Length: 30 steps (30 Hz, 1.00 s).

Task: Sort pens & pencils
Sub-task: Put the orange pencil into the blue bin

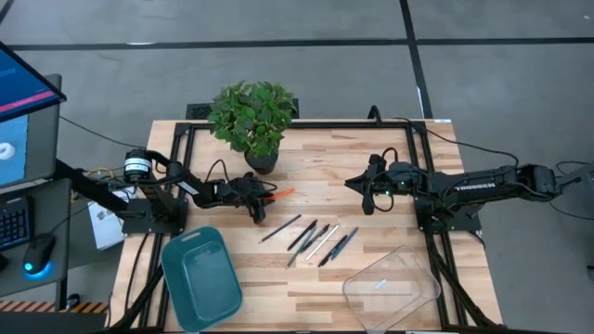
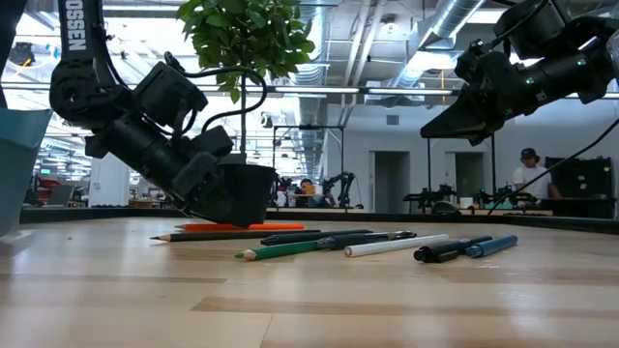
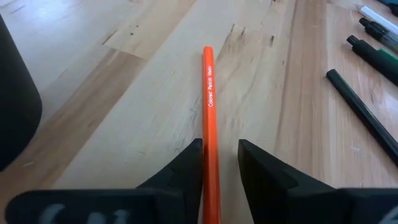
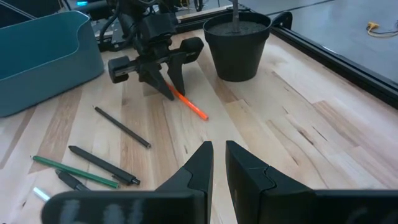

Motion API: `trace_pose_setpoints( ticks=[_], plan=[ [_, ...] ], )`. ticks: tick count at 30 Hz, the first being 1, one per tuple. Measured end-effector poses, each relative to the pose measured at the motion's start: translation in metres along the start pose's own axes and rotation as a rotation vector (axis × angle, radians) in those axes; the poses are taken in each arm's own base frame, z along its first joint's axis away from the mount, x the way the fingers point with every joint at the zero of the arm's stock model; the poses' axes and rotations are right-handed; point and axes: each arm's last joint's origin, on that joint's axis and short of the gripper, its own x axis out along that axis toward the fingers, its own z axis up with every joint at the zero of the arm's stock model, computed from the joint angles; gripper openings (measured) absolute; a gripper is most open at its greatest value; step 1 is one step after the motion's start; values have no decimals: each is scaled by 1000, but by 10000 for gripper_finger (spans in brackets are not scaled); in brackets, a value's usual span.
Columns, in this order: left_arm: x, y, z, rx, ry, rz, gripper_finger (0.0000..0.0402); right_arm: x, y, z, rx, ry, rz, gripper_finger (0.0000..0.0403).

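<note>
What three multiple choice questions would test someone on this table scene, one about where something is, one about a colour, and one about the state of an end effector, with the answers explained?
1. Where does the potted plant stand?
A. at the table's far edge, nearer the left arm
B. inside the teal tray
C. beside the clear container

2. What colour is the pencil between the left end effector's fingers?
A. blue
B. whitish
C. orange

3. Where is the right end effector?
A. resting on the table
B. raised above the table, holding nothing
C. inside the clear container

Answers:
1 A, the high view shows it there.
2 C, the left wrist view shows an orange shaft between the fingers.
3 B, the low view shows it in the air with nothing in it.
</note>
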Motion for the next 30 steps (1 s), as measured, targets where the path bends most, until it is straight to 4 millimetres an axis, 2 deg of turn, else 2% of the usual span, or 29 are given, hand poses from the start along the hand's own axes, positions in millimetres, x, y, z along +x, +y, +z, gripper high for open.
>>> trace_pose_setpoints(
  ticks=[9, 30],
  plan=[
    [0, 0, 0, -14, 4, 6, 60, 0, 0, 0, 0, 0, 0, 66],
    [0, 1, -1, -17, 18, 19, 57, 0, 0, 0, 0, 0, 0, 66]
  ],
)
